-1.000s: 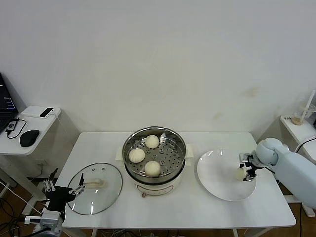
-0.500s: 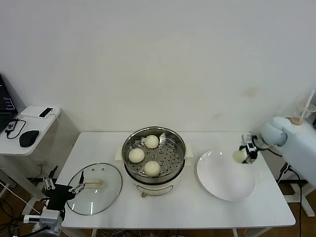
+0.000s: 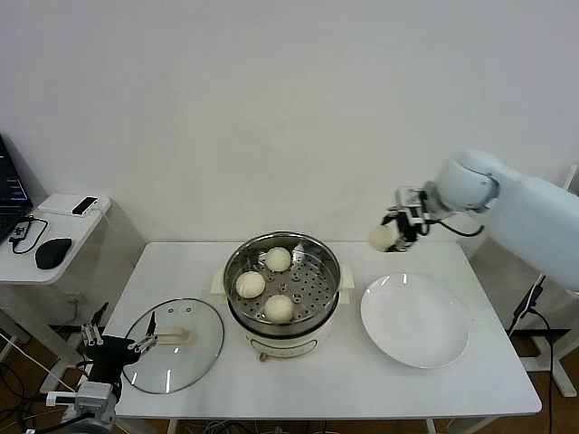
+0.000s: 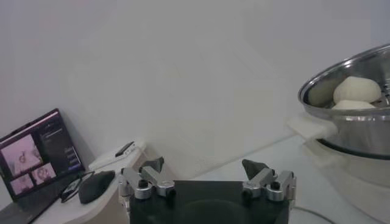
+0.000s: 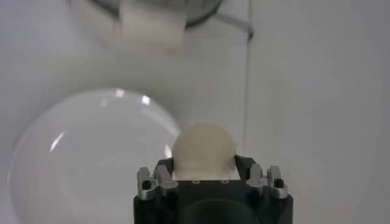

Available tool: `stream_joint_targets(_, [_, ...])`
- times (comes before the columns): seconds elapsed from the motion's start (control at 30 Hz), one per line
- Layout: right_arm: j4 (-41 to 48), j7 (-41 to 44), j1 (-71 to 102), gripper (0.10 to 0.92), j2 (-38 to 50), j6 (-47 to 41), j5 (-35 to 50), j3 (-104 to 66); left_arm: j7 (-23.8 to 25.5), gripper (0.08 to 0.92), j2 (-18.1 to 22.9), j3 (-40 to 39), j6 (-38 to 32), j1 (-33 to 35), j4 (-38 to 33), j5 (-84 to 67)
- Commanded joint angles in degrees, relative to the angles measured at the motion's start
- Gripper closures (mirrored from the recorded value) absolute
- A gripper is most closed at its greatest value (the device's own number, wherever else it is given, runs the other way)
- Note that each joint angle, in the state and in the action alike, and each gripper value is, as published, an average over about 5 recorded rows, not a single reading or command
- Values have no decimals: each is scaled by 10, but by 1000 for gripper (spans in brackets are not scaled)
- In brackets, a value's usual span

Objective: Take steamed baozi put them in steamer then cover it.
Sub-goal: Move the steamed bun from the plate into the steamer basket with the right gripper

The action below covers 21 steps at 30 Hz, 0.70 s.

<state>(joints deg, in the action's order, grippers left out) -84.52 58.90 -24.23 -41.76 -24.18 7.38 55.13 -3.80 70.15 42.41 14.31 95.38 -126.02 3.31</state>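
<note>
I've lifted the last baozi (image 3: 383, 237) clear of the white plate (image 3: 415, 320) in the past second; my right pincer (image 3: 391, 234) is clamped on it, high above the desk (image 3: 344, 384) between plate and steamer (image 3: 282, 282). Three buns sit inside already, so I judge only this drop remains before the cover (image 3: 174, 344), flat at near left beside my idle left pincer (image 3: 110, 348), its fingers apart.

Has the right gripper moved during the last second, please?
Yes. The right gripper, shut on a baozi, has risen off the white plate and swung left toward the steamer.
</note>
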Motion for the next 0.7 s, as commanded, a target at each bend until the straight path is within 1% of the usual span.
stream_joint_targets(0.03, [-34,-75,-81,388,-136,-102,175,105,-1,177,2,2,-1,1,4,1])
stream_joint_targets(0.2, [-11,-114,-38,381,-169,-137,206,120,-1,177,6,6,-2,3,2,1])
stream_joint_targets(0.3, [0,-135,-11,381,-182,-158,210,127,-1,177,8,6,-3,4,1,1])
stream_joint_targets(0.53, [31,-161,26,383,-205,-175,188,124,-1,177,9,7,-4,2,-1,0])
stream_joint_targets(0.7, [49,-162,37,383,-205,-175,160,122,-2,177,9,8,-4,2,0,-2])
